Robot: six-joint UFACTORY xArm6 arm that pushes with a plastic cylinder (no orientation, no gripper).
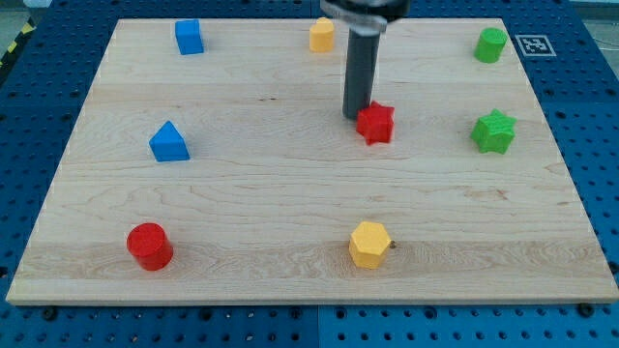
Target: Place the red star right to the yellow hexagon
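The red star (pixel 376 123) lies right of the board's middle, in the upper half. My tip (pixel 354 115) touches the star's left side. The yellow hexagon (pixel 369 244) lies near the view's bottom, almost straight below the star and well apart from it.
A wooden board (pixel 290 193) on a blue perforated table. A second yellow block (pixel 322 35) at top centre, a blue cube (pixel 189 37) at top left, a blue triangular block (pixel 169 142) at left, a red cylinder (pixel 150 246) at bottom left, a green cylinder (pixel 490 44) and a green star (pixel 494 131) at right.
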